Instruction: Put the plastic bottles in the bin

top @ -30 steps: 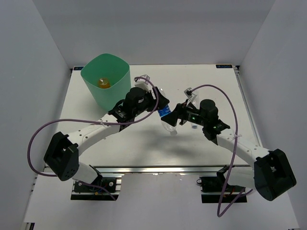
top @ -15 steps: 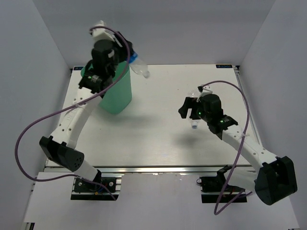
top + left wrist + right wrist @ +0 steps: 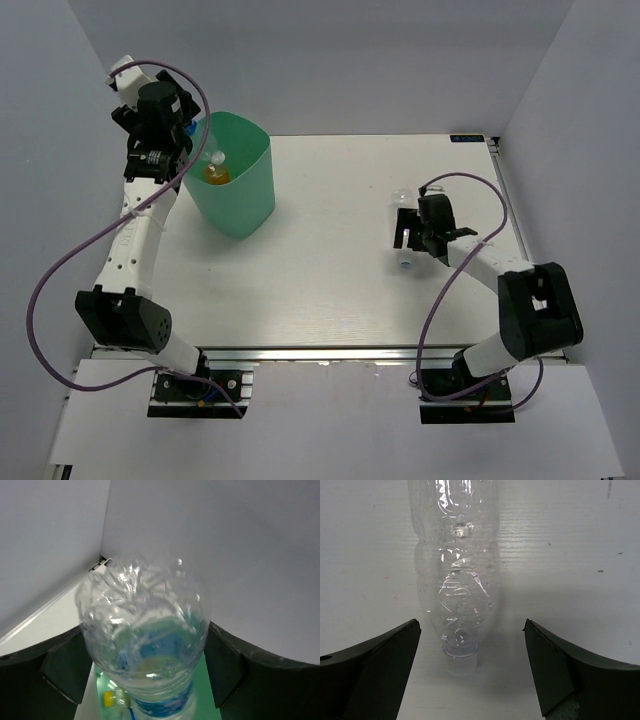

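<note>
My left gripper (image 3: 183,133) is raised over the left rim of the mint-green bin (image 3: 250,195). It is letting go of a clear bottle with a blue label (image 3: 145,645), cap-down over the bin's inside (image 3: 202,690); the bottle's tip (image 3: 213,157) shows in the top view. An orange bottle (image 3: 215,175) lies in the bin, and a small yellow-capped bottle (image 3: 107,698) shows below. My right gripper (image 3: 408,235) (image 3: 470,650) is open, low over the table. A plain clear bottle (image 3: 455,565) (image 3: 404,259) lies between its fingers, cap toward the camera, touching neither.
White walls enclose the table on the left, back and right. The bin stands at the back left, close to the left wall. The table's black right edge strip (image 3: 510,215) runs beneath the right arm.
My left arm took the blue-label bottle from my right gripper, swung it back left and now lets it go over the bin. My right gripper moved right and came down around the clear bottle.
</note>
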Robot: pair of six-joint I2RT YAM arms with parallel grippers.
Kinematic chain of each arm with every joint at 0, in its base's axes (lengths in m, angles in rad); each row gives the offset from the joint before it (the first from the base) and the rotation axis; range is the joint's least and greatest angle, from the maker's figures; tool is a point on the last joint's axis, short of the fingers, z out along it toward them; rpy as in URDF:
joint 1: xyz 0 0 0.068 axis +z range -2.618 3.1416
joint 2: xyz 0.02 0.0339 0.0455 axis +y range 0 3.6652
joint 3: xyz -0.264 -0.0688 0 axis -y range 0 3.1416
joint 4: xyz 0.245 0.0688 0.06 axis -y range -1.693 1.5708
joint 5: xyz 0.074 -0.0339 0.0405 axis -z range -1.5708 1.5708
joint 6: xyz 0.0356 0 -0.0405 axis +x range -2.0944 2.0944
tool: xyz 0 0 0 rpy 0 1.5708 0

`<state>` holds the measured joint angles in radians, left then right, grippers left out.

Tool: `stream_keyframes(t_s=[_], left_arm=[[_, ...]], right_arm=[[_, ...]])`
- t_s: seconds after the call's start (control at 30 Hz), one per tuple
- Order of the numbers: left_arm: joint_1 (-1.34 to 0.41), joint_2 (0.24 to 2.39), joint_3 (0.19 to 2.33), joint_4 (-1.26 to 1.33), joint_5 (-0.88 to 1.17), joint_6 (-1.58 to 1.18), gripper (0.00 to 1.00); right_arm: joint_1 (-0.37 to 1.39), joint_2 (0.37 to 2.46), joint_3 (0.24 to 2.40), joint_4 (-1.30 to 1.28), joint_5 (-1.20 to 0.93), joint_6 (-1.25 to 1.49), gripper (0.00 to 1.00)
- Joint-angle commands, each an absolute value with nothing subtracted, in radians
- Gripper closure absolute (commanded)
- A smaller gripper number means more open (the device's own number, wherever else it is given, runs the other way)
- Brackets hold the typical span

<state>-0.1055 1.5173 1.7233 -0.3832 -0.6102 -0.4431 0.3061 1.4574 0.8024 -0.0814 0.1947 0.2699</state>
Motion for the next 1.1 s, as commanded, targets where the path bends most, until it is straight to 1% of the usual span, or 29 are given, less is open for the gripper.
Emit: stream_keyframes(t_s=[0.0, 0.03, 0.13, 0.17, 0.2, 0.27, 0.3, 0.37, 0.4, 0.47, 0.5, 0.53, 0.57, 0.6, 0.63, 0.67, 0.77, 0.83, 0.9, 1.0, 1.07], left_arm=[[-0.11, 1.543, 1.712, -0.359, -0.611, -0.419, 0.04], [-0.11, 1.546, 1.712, -0.353, -0.607, -0.402, 0.02], [-0.11, 1.559, 1.745, -0.365, -0.597, -0.399, 0.02], [-0.11, 1.562, 1.756, -0.371, -0.589, -0.399, 0.02], [-0.11, 1.56, 1.769, -0.379, -0.572, -0.4, 0.02], [-0.11, 1.551, 1.786, -0.376, -0.58, -0.403, 0.02], [-0.11, 1.536, 1.786, -0.373, -0.601, -0.405, 0.02], [-0.11, 1.516, 1.783, -0.371, -0.626, -0.402, 0.02], [-0.11, 1.497, 1.782, -0.377, -0.626, -0.402, 0.02], [-0.11, 1.479, 1.784, -0.388, -0.58, -0.402, 0.02], [-0.11, 1.468, 1.784, -0.402, -0.549, -0.406, 0.02], [-0.11, 1.445, 1.779, -0.405, -0.51, -0.42, 0.02], [-0.11, 1.43, 1.77, -0.402, -0.427, -0.432, 0.02], [-0.113, 1.399, 1.741, -0.387, -0.314, -0.448, 0.02], [-0.117, 1.384, 1.72, -0.371, -0.313, -0.457, 0.02], [-0.126, 1.367, 1.697, -0.335, -0.222, -0.471, 0.02], [-0.208, 1.313, 1.576, -0.215, -0.102, -0.495, 0.02], [-0.313, 1.304, 1.499, -0.184, -0.11, -0.496, 0.02], [-0.409, 1.316, 1.459, -0.155, -0.109, -0.492, 0.02], [-0.489, 1.347, 1.381, -0.098, -0.025, -0.511, 0.02], [-0.527, 1.353, 1.31, -0.031, -0.015, -0.535, 0.02]], right_arm=[[0.305, 1.511, 0.822, 0.031, 0.175, 0.229, 0.11], [0.304, 1.525, 0.825, 0.043, 0.167, 0.23, 0.11], [0.305, 1.568, 0.838, 0.034, 0.163, 0.244, 0.11], [0.304, 1.578, 0.838, 0.035, 0.143, 0.244, 0.12], [0.305, 1.582, 0.839, 0.038, 0.124, 0.238, 0.2], [0.305, 1.591, 0.845, 0.037, 0.075, 0.227, 0.26], [0.305, 1.591, 0.847, 0.037, 0.061, 0.219, 0.33], [0.305, 1.582, 0.845, 0.038, 0.022, 0.216, 0.4], [0.305, 1.575, 0.838, 0.046, 0.009, 0.21, 0.51], [0.305, 1.543, 0.825, 0.06, -0.058, 0.207, 0.58], [0.305, 1.531, 0.815, 0.073, -0.078, 0.209, 0.63], [0.305, 1.516, 0.812, 0.078, -0.104, 0.209, 0.64], [0.305, 1.485, 0.808, 0.081, -0.159, 0.209, 0.67], [0.305, 1.468, 0.801, 0.09, -0.222, 0.21, 0.72], [0.305, 1.448, 0.795, 0.097, -0.253, 0.209, 0.74], [0.305, 1.409, 0.787, 0.106, -0.282, 0.215, 0.77], [0.308, 1.327, 0.755, 0.138, -0.409, 0.225, 0.78], [0.313, 1.281, 0.746, 0.134, -0.503, 0.222, 0.78], [0.325, 1.252, 0.742, 0.123, -0.546, 0.221, 0.78], [0.337, 1.194, 0.726, 0.133, -0.594, 0.241, 0.78], [0.345, 1.161, 0.722, 0.143, -0.61, 0.265, 0.77]])
